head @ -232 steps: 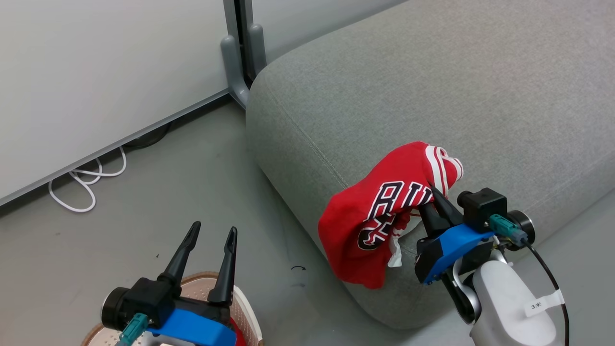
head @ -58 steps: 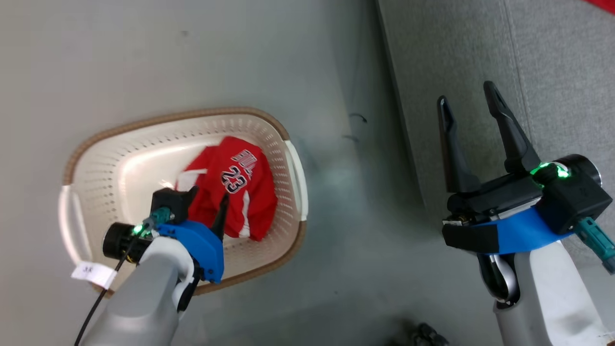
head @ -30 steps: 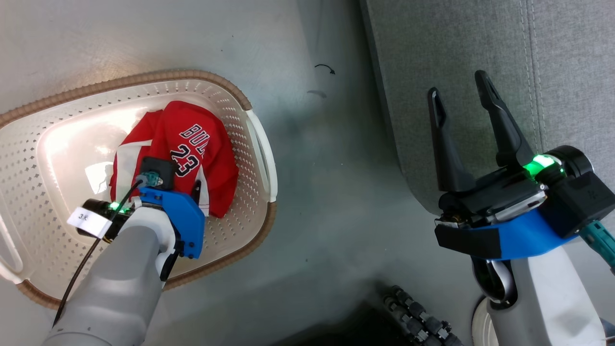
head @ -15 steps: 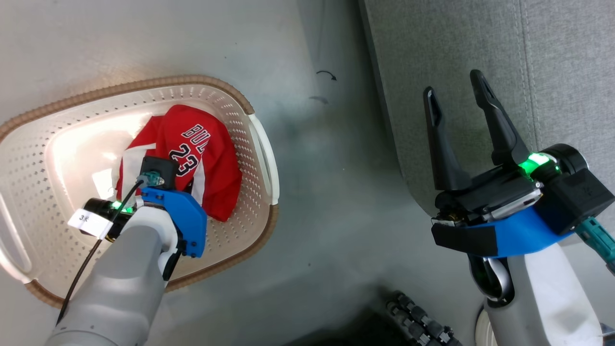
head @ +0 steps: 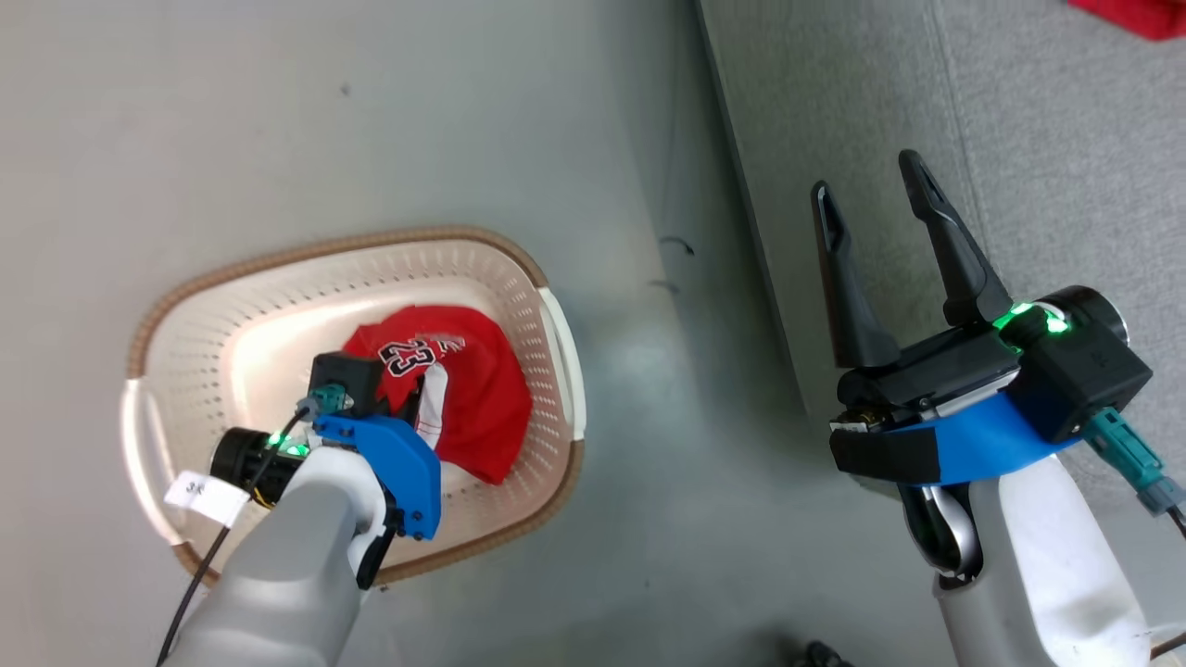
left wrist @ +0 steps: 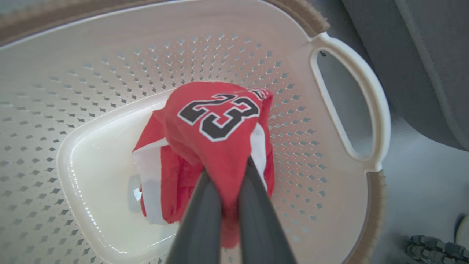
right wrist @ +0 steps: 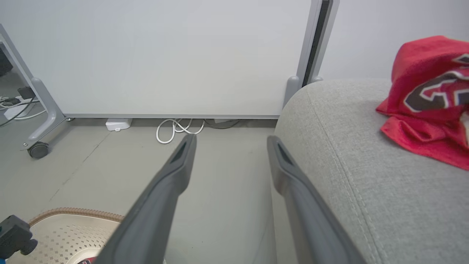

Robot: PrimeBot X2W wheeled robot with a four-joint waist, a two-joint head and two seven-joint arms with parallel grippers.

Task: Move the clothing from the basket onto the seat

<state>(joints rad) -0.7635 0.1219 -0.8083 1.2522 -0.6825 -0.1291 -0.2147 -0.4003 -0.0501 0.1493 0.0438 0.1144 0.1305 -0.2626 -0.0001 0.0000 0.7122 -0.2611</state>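
Grey floor carries the basket, where left jaws clamp the red jersey; right jaws gape wide, grey seat beside them, white panel ahead.

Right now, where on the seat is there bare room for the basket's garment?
The seat is bare from its rounded corner to the red garment lying on it; only that spot is crowded. The open right gripper hangs by its edge.

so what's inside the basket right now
One red jersey in the basket, pinched by the left gripper. Anything under the bunched cloth is hidden.
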